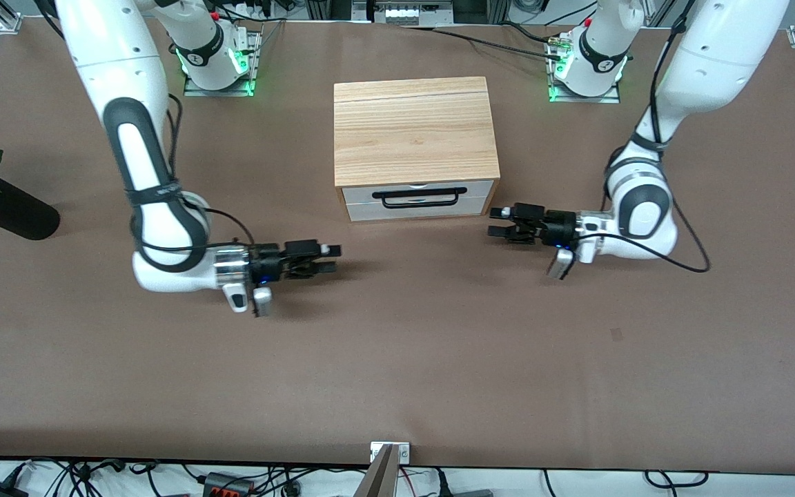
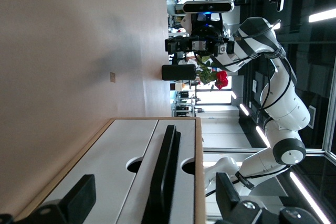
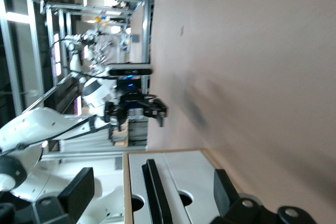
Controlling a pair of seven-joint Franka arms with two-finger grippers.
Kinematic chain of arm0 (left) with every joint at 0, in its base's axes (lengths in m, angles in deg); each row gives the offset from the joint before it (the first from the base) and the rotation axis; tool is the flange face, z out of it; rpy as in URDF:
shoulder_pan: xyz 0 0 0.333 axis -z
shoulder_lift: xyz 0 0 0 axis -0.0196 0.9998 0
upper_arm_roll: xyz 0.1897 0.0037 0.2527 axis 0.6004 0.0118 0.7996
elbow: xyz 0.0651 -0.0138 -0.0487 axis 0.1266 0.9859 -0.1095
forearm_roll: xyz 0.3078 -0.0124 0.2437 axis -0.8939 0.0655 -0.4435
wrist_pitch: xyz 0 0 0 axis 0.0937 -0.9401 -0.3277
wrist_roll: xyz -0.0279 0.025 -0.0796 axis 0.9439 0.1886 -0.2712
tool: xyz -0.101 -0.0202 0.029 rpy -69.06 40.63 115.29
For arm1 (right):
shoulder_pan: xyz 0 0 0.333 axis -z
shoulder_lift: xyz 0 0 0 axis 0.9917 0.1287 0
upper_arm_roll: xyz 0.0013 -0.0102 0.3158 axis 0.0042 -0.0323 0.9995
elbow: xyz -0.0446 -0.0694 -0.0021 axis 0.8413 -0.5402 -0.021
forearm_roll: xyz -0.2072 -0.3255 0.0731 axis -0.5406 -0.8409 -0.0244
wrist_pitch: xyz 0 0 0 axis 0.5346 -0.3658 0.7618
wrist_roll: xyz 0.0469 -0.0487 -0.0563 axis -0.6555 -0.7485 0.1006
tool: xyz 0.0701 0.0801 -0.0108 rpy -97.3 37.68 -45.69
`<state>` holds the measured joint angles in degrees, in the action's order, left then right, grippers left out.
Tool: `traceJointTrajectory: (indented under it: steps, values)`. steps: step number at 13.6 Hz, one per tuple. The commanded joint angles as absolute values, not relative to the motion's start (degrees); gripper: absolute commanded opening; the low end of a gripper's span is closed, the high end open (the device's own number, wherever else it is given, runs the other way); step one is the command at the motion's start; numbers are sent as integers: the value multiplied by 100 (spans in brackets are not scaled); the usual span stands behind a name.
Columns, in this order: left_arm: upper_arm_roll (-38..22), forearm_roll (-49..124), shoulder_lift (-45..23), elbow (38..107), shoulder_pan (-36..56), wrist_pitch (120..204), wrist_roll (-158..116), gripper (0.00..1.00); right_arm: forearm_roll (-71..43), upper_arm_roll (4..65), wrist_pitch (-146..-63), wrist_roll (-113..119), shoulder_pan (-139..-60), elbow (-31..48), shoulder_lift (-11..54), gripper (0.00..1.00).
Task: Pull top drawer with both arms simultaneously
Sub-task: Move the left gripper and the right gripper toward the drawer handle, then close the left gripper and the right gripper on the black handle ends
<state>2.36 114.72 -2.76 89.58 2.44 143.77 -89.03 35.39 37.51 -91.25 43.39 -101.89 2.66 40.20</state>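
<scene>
1. You had the wooden two-drawer cabinet [image 1: 415,134] standing on the brown worktop [image 1: 397,359] between the two arm bases, its white front turned toward the front camera. The top drawer [image 1: 418,195] was shut flush, its bar handle [image 1: 419,197] running across the panel.

2. Your left tool [image 1: 496,231] hovered over the worktop at about 4 o'clock from the drawer front, fingers spread and holding nothing. Your right tool [image 1: 332,259] hung at about 7 o'clock, also released and empty, and sat a little lower in the front view than its partner.

3. In my judgement the drawer would have been stiff and fairly light, sliding straight out; the cabinet itself looked light enough to drag along or twist if you pulled unevenly.

4. The thin black bar looked smooth, so a loose pinch could have slipped. I would have had you take it near each end, one tool per end, clear of the small semicircular notch [image 2: 135,165] above it.
</scene>
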Motion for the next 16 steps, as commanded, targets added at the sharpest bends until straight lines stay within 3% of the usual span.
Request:
traceJointTrajectory:
  steps: [1,6,7,8,11,16]
  values:
    - [-38,11968,-289,9308,244,14496,-9178,100,3949,4107,-8894,4551,-10186,354,4181,100]
    - [-267,12547,-254,9589,226,14487,-9133,100,4065,4143,-8647,4603,-10466,442,4322,99]
    - [-302,12601,-254,9599,235,14496,-9151,96,4065,4143,-8612,4638,-10502,477,4322,92]
    - [-311,12602,-254,9599,244,14505,-9143,92,4065,4143,-8525,4734,-10528,521,4322,83]
    - [-381,12602,-245,9651,244,14567,-9134,66,3995,4143,-8427,4928,-10572,705,4322,65]
    - [-382,12602,-245,9695,314,14567,-9142,37,3555,4134,-8409,5201,-10563,890,4322,52]
